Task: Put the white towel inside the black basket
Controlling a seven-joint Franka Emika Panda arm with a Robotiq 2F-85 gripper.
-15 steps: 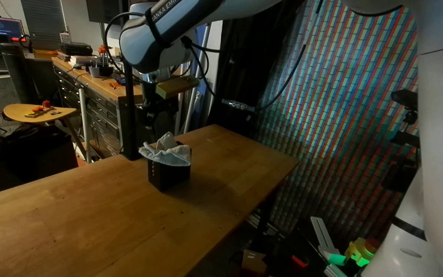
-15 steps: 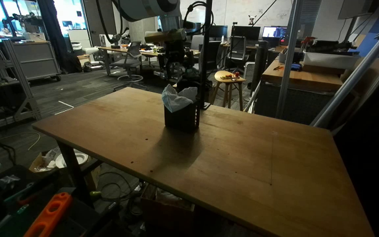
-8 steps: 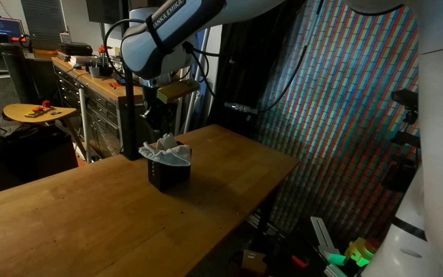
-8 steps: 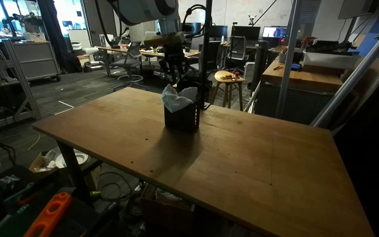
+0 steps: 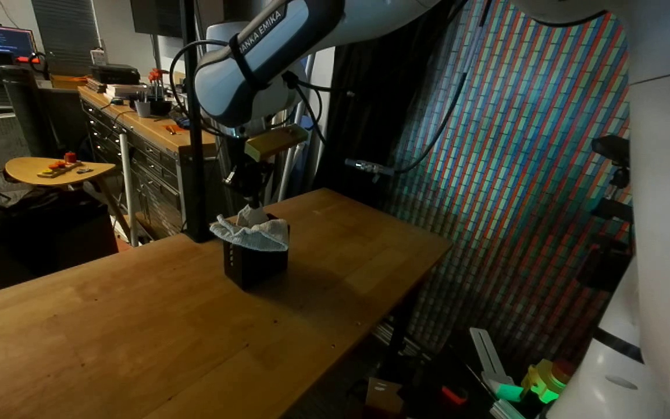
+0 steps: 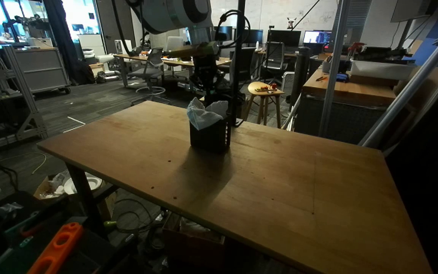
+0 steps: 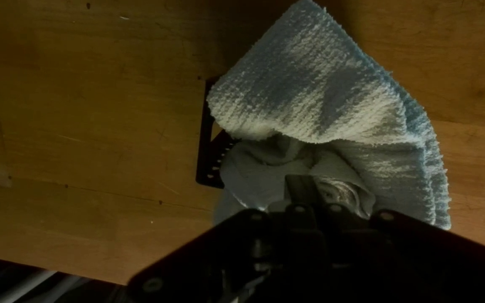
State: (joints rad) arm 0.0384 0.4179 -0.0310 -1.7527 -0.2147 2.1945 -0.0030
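The white towel (image 5: 253, 235) is bunched in the mouth of the black basket (image 5: 256, 267), with corners folded out over the rim in both exterior views. From the wrist, the towel (image 7: 310, 92) covers most of the opening, and only one dark side of the basket (image 7: 204, 160) shows. My gripper (image 7: 305, 189) points down over the towel's bunched middle. Its fingers are together, and no cloth can be seen between them. In an exterior view the gripper (image 5: 255, 201) has its tips at the towel's raised peak; whether they touch it I cannot tell.
The basket stands on a wooden table (image 5: 137, 326), close to its edge. A black upright post (image 5: 193, 145) rises right beside it. Beyond the table are a small stool (image 6: 264, 90) with toys and a workbench (image 6: 350, 85).
My gripper has come lower in both exterior views, and its jaws have closed. The basket has stayed put; the towel looks nearly the same.
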